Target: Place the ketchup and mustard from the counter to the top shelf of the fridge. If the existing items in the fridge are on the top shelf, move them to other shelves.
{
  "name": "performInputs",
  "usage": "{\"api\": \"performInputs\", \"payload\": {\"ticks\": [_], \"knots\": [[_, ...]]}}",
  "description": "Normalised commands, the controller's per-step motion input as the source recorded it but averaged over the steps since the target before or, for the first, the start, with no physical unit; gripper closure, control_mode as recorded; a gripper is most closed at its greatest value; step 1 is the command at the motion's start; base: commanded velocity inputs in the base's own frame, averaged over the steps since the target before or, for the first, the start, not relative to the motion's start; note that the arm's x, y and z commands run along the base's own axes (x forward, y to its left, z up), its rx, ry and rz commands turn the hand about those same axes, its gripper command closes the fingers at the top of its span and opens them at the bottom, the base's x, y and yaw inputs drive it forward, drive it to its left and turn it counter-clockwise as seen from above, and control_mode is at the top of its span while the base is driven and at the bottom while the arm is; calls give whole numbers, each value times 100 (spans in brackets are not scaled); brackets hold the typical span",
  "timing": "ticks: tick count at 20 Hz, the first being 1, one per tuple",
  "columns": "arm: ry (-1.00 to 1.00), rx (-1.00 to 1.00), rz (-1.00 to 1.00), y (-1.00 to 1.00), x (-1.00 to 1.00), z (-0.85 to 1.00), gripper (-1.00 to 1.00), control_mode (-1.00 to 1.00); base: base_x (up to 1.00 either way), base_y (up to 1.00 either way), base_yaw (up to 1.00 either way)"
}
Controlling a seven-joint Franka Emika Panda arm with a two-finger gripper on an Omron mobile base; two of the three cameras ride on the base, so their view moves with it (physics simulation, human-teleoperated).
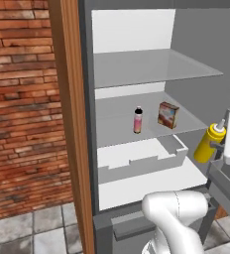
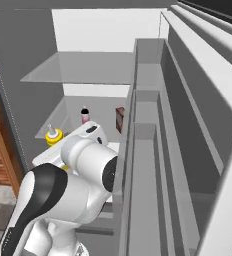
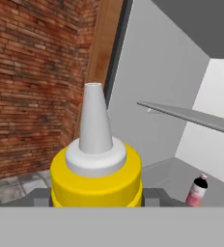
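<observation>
While the hand (image 3: 97,197) grips the mustard (image 1: 209,143) just outside the fridge (image 1: 196,44), level with the middle shelf, the top shelf (image 1: 151,67) sits higher (bare for now). Lifting late could knock the nozzle into its edge.

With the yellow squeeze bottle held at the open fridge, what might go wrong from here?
The yellow squeeze bottle with the pale nozzle sits in the gripper well below the top grey shelf, so its nozzle may catch that shelf's front edge while rising. It is level with the lower shelf holding the small pink bottle and reddish-brown box, so it might be set there instead.
</observation>
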Motion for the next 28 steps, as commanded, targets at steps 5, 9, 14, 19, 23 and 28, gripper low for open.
{"api": "performInputs", "payload": {"ticks": [5, 9, 14, 19, 23, 28], "knots": [[0, 0, 0, 0, 0, 0, 100, 100, 3, 13, 0], [0, 0, 0, 0, 0, 0, 100, 100, -14, 47, 0], [0, 0, 0, 0, 0, 0, 100, 100, 2, 0, 0], [0, 0, 0, 0, 0, 0, 100, 100, 0, 2, 0], [-5, 0, -1, 4, -2, 10, 100, -100, -1, 11, 0], [-27, -2, -17, 42, -13, 55, 100, -100, 0, 0, 0]]}}
